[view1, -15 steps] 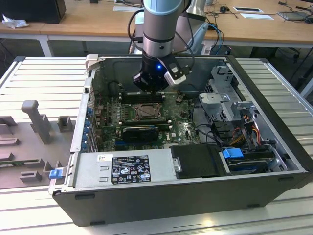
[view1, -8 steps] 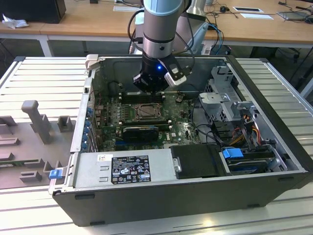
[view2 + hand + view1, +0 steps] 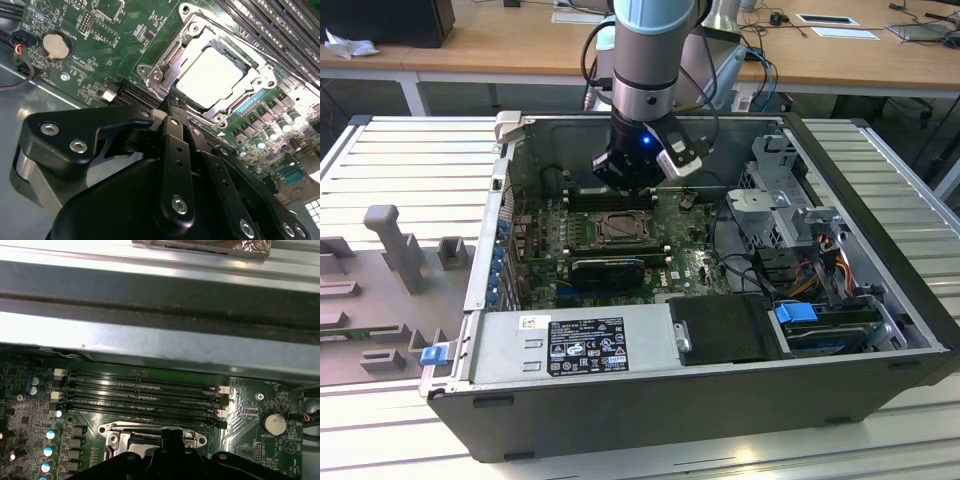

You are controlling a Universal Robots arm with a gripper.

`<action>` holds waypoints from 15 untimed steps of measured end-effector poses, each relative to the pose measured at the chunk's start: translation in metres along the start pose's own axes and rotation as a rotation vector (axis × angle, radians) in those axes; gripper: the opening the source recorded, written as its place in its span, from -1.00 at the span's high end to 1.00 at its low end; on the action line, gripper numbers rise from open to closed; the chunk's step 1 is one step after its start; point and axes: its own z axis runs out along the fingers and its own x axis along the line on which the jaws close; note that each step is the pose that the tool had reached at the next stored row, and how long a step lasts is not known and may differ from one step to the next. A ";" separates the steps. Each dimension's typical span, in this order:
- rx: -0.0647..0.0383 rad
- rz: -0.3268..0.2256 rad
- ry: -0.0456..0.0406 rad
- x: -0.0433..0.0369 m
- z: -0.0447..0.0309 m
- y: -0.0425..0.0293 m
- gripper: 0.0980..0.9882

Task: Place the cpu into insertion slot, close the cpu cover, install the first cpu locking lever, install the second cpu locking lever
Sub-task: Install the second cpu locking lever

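Power supply point(image 3: 570, 345), grey and with a label on it, fills the near side of the open computer case point(image 3: 720, 400). The case lies on the slatted metal table point(image 3: 410, 150). Behind the supply, on the green board, comes the long black card point(image 3: 607, 268), and just behind the card is the insertion slot point(image 3: 237, 56). The cpu point(image 3: 212, 75) sits flat inside this slot with its silver top up. The cpu cover point(image 3: 169, 62) lies down around it like a frame. The end effector point(image 3: 170, 102) hangs at the edge of the slot, fingers pressed together with nothing between them. Whether the tip touches the cover, I cannot tell. Farther back, the black memory slots point(image 3: 145, 390) run along the case wall.
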 end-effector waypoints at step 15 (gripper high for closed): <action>0.001 0.000 0.0003 0.0004 -0.0149 -0.0030 0.98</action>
